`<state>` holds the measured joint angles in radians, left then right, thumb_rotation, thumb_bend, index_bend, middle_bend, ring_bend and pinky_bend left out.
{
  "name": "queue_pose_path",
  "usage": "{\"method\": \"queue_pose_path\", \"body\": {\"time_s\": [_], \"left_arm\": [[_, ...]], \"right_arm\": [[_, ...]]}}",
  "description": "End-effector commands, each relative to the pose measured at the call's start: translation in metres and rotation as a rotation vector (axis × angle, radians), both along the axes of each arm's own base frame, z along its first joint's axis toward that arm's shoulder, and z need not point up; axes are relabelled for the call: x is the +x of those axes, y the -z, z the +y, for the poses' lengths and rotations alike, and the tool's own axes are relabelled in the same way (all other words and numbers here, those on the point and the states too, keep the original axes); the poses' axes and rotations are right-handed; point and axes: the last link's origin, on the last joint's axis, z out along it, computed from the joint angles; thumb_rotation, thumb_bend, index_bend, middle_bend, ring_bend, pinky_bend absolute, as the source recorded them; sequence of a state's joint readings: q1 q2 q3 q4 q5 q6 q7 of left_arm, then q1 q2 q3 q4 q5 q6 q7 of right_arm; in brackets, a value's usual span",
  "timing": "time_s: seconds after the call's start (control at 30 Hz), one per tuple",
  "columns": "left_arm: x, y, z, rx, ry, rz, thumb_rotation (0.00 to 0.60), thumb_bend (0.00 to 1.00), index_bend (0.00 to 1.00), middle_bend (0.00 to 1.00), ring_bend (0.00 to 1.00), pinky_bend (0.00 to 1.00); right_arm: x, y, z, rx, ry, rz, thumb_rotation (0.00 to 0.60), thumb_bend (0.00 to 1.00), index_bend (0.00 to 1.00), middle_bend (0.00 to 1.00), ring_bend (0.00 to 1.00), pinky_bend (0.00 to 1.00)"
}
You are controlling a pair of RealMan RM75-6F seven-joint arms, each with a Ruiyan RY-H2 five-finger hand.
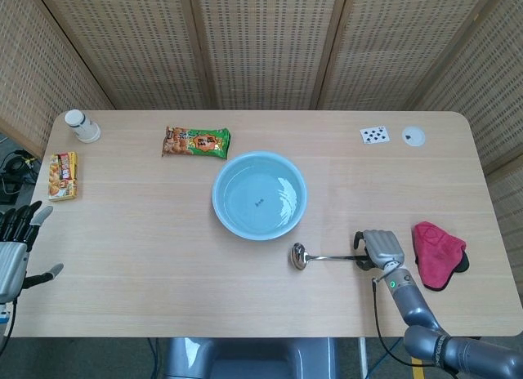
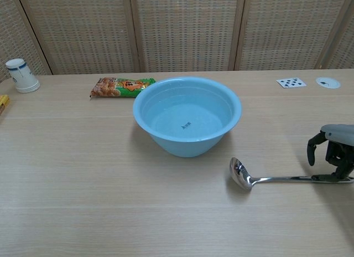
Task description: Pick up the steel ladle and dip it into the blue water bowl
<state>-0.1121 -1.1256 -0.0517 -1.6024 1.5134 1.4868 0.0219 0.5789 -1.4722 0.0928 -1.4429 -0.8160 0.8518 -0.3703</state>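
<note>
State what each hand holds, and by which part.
Left hand holds nothing. Right hand sits over the steel ladle handle's end; a closed grip cannot be told.

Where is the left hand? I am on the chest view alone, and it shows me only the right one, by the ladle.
Observer: The left hand is beside the left edge of the table, fingers apart, holding nothing.
Operator: Does anything lie to the right of the right hand, past my frame?
Observer: Yes, a red cloth lies on the table just right of the right hand.
Operator: What is the yellow sliver at my left edge?
Observer: A yellow packet, lying flat near the table's left edge, nearer the robot than the cup.
</note>
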Motion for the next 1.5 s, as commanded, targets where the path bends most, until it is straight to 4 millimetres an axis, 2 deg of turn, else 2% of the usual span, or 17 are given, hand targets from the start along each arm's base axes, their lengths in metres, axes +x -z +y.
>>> {"method": "queue_pose_path", "body": {"time_s": [0.03,0.7,1.27,1.5], "left_arm": [[0.000,0.000,0.000,0.000,-0.001,-0.002,0.600,0.00,0.00,0.00,0.00,0.00],[0.003,0.000,-0.002,-0.001,0.011,-0.011,0.600,0.00,0.00,0.00,0.00,0.00],[0.002,-0.001,-0.002,0.004,0.011,-0.011,0.600,0.00,0.00,0.00,0.00,0.00],[0.002,-0.001,-0.002,0.002,0.012,-0.012,0.600,0.00,0.00,0.00,0.00,0.00]], "right_arm": [[-0.002,0.003,0.000,0.001,0.007,0.002,0.600,0.48,0.50,1.00,1.00,1.00],[-0.014,0.011,0.005,-0.015,0.003,0.035,0.600,0.48,0.50,1.00,1.00,1.00],[-0.015,0.021,0.006,-0.007,-0.018,0.062,0.600,0.49,0.51,1.00,1.00,1.00],[-0.018,0.022,0.007,0.007,-0.018,0.081,0.600,0.55,0.52,1.00,1.00,1.00]]}}
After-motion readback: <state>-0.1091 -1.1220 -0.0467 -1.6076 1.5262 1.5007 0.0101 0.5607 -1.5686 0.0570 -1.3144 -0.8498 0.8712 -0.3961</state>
